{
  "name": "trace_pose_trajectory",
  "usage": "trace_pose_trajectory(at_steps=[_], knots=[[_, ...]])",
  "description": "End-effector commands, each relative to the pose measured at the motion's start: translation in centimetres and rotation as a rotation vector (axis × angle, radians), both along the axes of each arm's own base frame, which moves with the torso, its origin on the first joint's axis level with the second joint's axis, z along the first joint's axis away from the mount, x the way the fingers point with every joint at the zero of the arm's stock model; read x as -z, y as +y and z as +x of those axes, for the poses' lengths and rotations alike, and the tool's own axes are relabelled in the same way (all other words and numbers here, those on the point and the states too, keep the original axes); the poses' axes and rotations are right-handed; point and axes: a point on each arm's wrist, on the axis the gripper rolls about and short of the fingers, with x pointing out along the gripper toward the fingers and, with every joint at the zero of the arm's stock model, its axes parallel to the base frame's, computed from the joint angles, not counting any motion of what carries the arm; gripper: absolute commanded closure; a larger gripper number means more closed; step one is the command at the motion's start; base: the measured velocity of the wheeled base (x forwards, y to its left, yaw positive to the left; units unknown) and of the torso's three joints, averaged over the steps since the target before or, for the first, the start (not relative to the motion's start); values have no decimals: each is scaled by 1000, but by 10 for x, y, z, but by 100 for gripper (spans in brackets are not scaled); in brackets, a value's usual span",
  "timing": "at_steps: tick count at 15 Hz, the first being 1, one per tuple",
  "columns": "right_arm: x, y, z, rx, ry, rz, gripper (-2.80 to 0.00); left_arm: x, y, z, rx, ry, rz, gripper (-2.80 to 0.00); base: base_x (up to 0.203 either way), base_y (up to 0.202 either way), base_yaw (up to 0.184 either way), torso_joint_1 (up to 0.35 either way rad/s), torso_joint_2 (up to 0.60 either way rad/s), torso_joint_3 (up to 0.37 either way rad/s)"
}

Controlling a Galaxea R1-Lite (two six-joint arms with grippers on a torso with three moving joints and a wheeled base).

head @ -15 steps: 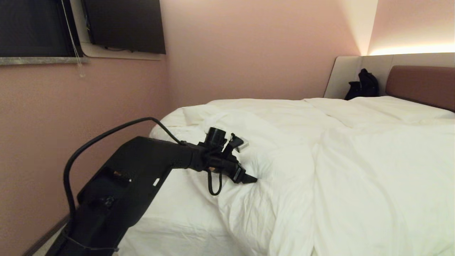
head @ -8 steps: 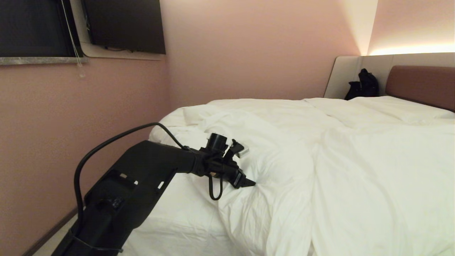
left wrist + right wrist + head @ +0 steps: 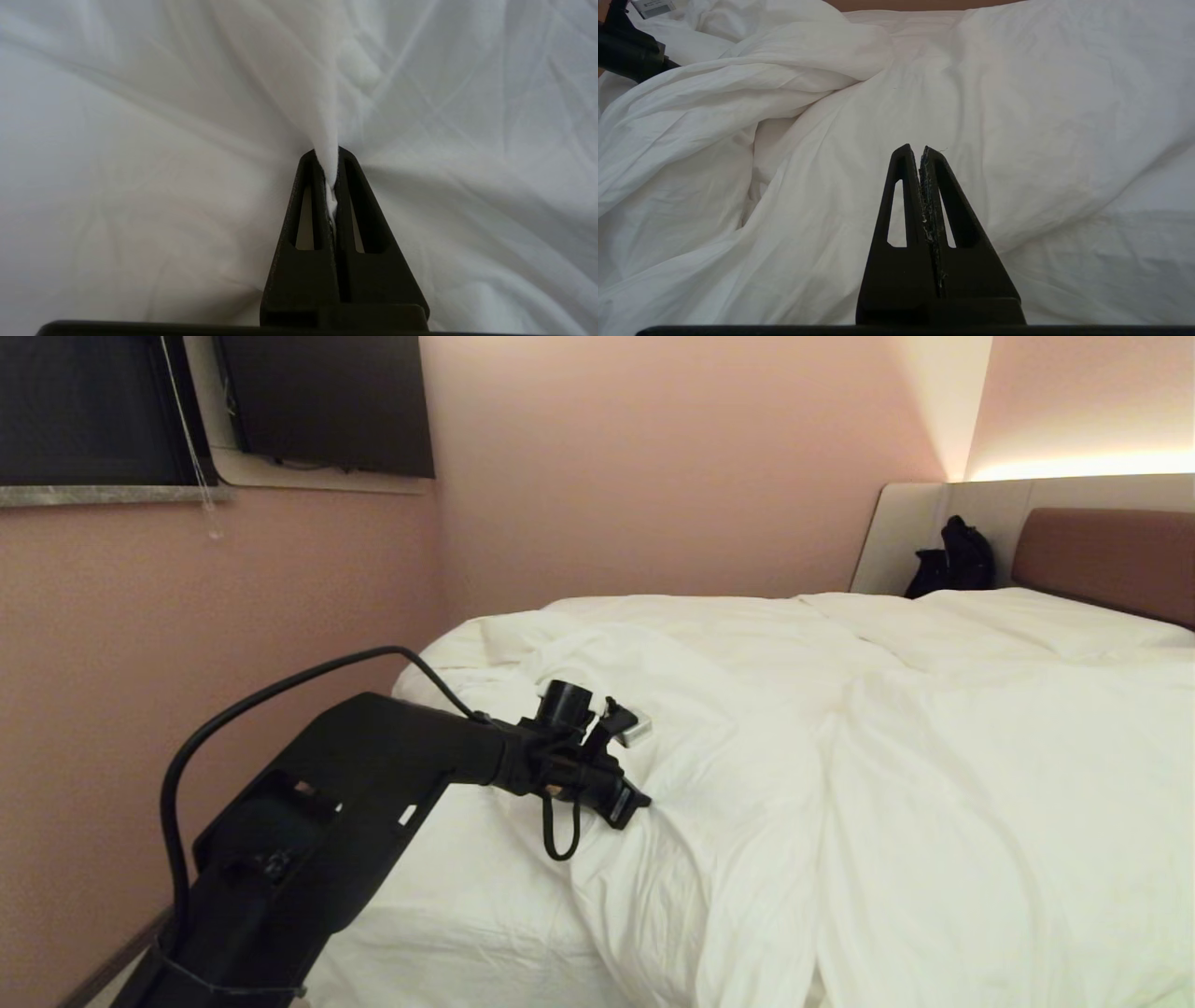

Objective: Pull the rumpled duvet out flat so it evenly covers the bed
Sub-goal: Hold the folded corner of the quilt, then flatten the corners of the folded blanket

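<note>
The left gripper (image 3: 635, 803) is reaching out over the near left part of the bed (image 3: 485, 915), and its two fingers (image 3: 359, 205) are pinching a fold of the duvet (image 3: 840, 756) between them; in the left wrist view the white cloth is bunching into a narrow ridge that is running straight into the closed jaws. Creases are fanning out from that pinch across the fabric around it.

The duvet is lying rumpled over most of the mattress (thicker and heaped toward the left side, smoother toward the reddish-brown headboard (image 3: 1102, 555) on the right). A bare strip of flat sheet (image 3: 467, 896) is showing beside the wall (image 3: 112, 644) under the arm, though where sheet ends and duvet begins is hard to make out there.

The right gripper (image 3: 923, 150) is hanging above a smoother stretch of the duvet, jaws pressed together with nothing between them.

A dark bag (image 3: 952, 560) is sitting against the pale headboard panel at the far corner.
</note>
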Motion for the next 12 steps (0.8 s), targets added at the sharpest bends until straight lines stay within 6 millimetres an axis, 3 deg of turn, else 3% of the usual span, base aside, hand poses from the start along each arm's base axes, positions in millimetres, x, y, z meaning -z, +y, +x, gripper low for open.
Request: trace_pose_trajectory(at_steps=[1, 4, 8, 12], knots=[[0, 0, 0, -1, 0, -1, 0, -11, 2, -4, 5, -8, -8, 0, 0, 0, 0, 0, 0, 0], [0, 0, 0, -1, -1, -1, 0, -19, 10, -23, 6, 32, 10, 0, 0, 0, 0, 0, 0, 0], [0, 0, 0, -1, -1, -1, 0, -50, 28, -55, -7, 58, 12, 0, 0, 0, 0, 0, 0, 0], [0, 0, 0, 0, 0, -1, 0, -75, 62, -100, -35, 98, 27, 0, 0, 0, 0, 0, 0, 0]])
